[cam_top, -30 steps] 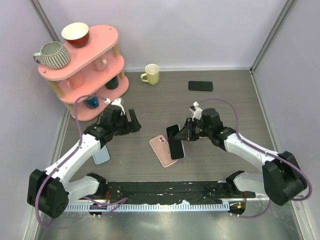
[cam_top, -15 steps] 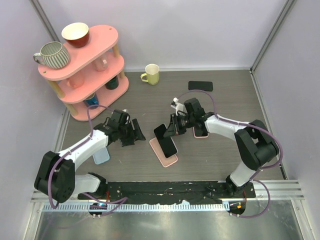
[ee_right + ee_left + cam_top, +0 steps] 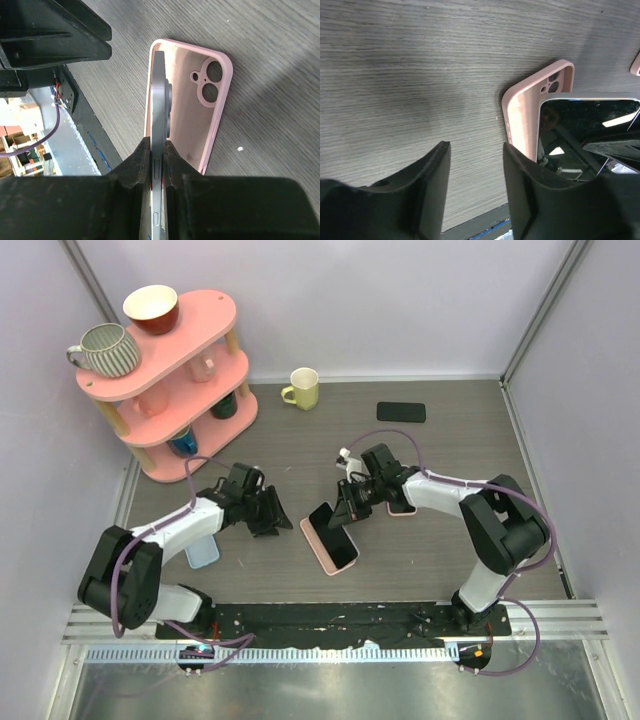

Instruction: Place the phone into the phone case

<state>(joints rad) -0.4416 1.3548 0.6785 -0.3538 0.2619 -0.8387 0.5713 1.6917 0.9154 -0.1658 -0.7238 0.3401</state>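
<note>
- Phone (image 3: 158, 95) is clamped between the right gripper (image 3: 156, 150) fingers. They are nearly closed, pinching it across its thickness.
- Phone sits tilted on one long edge, along one long wall of the case (image 3: 192, 120), not lying flat in it.
- Phone's back and lens face the case's inside; its screen (image 3: 585, 125) faces the left arm.
- Phone's long axis runs along the case's long axis, with the lens end at the cut-out end. From above, both lie diagonally, far-left to near-right, at mid-table.
- Left gripper (image 3: 475, 160) is parted and holds nothing. It is low over the table (image 3: 420, 65), just beside the case and not touching it.
- The table is grey wood-grain, with pale lilac walls around it.
- Pink shelf (image 3: 190, 370) at far left holds mugs and a bowl.
- Yellow mug (image 3: 302, 388) and second phone (image 3: 401, 412) are at the far side, well apart from the case.
- Blue case (image 3: 203, 552) lies by the left arm.
- Another pink case (image 3: 402, 508) is partly under the right arm.
</note>
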